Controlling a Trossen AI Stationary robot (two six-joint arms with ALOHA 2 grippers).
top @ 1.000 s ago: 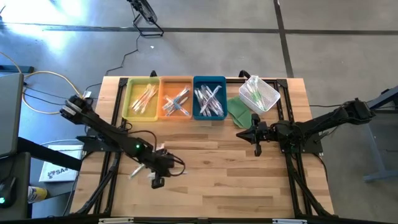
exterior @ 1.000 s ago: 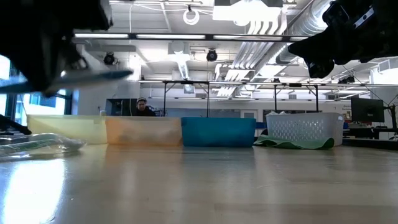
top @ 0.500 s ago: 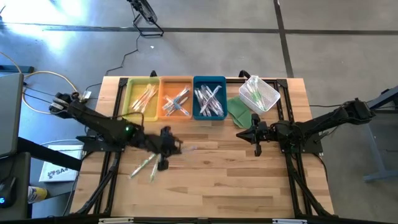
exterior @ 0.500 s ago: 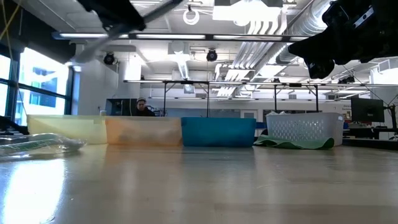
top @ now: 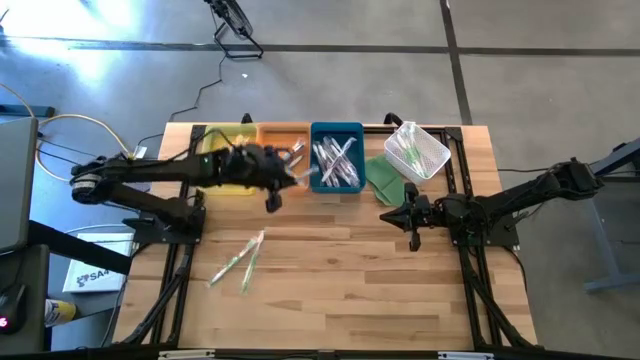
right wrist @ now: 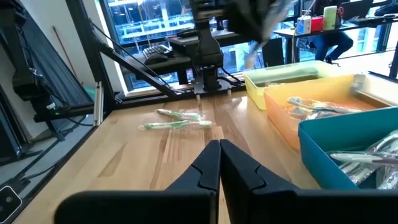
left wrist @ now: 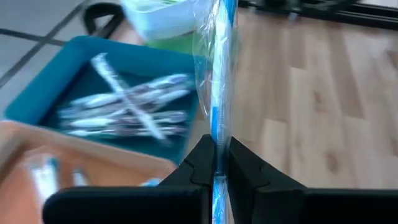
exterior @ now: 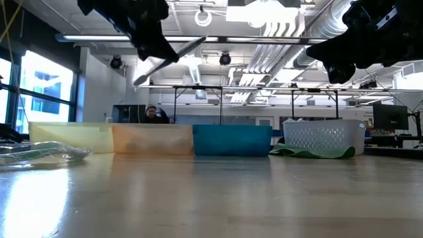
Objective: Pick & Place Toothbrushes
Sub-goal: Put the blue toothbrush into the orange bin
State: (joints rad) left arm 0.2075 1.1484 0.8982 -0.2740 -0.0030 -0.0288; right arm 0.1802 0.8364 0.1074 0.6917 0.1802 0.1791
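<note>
1. Your left gripper [left wrist: 216,163] is clamped on a blue toothbrush [left wrist: 220,74], held above the orange tray [top: 283,158] beside the blue tray [top: 336,131].
2. Your right gripper [top: 411,216], fingers together, waits over the desk [top: 350,290] at right.
3. Two green toothbrushes [top: 238,260] lie near-left.

Blue wrapped toothbrush [left wrist: 219,93] held aloft (upright); two toothbrushes [top: 238,260] on table

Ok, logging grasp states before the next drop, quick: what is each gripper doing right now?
Left gripper: closed on a blue toothbrush in its clear wrapper, above the trays.
Right gripper: closed, holding nothing, waiting over the table.
</note>
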